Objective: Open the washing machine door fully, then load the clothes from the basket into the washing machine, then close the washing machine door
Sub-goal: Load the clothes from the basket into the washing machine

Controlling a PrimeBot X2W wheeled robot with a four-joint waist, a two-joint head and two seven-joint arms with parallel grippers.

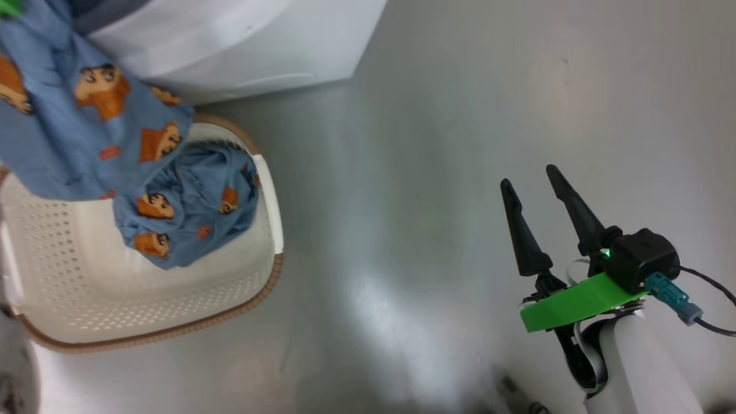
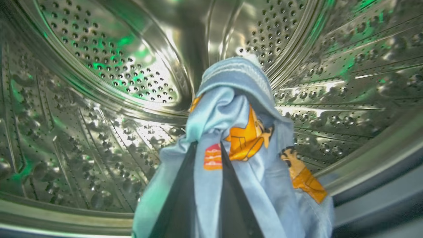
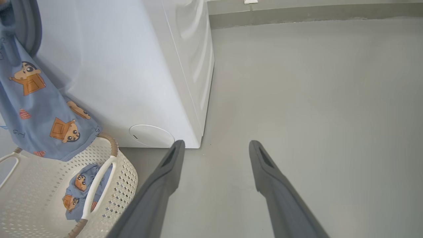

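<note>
In the left wrist view my left gripper [image 2: 209, 148] is inside the perforated steel drum [image 2: 115, 66] of the washing machine [image 1: 230, 52], shut on light-blue printed clothes [image 2: 231, 109] bunched over its fingers. From the machine's front, the same fabric [image 1: 57, 115] hangs down towards the cream basket [image 1: 57, 259]. A smaller bundle of it [image 1: 190, 201] lies inside the basket. My right gripper [image 1: 529, 177] is open above bare floor to the right and holds nothing. The washing machine door is out of view.
The basket [image 3: 122, 178] stands on the grey floor [image 1: 402, 172] against the machine's white front [image 3: 132, 66], below a round cover [image 3: 151, 135]. A low wall base [image 3: 297, 13] runs along the far side of the floor.
</note>
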